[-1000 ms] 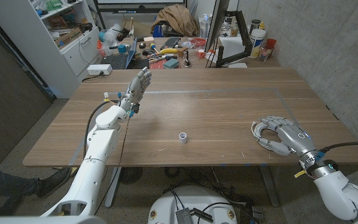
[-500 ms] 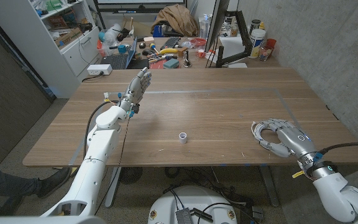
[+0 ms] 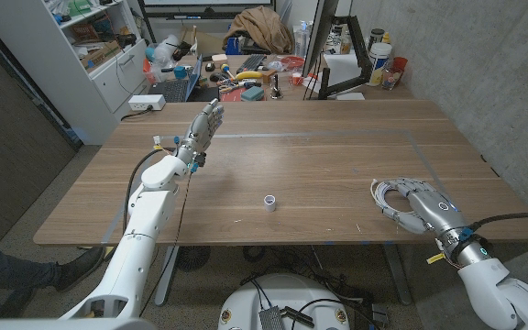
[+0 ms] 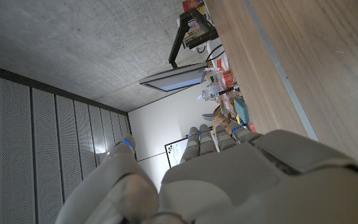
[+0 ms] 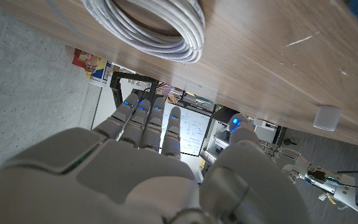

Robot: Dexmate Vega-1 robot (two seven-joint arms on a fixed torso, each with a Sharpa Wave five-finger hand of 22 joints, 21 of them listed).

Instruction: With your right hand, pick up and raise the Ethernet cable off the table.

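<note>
At 4 o'clock on desk (image 3: 337,156): Ethernet cable (image 3: 389,198), pale grey, coiled in tight loops, lying flat. Right robot hand (image 3: 424,206) over coil, fingers spread, nothing held. Left robot hand (image 3: 204,124) raised at 10 o'clock, fingers apart.

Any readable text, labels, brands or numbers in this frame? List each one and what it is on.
None can be read.
Whiteboard behind the table: handwriting, too small and blurred to read.
Coloured poster on the wall: print blurred, unreadable.
Bottles at the table's far end: labels too small to read.
Ethernet cable, white cup, right hand and left hand: no markings show.
</note>
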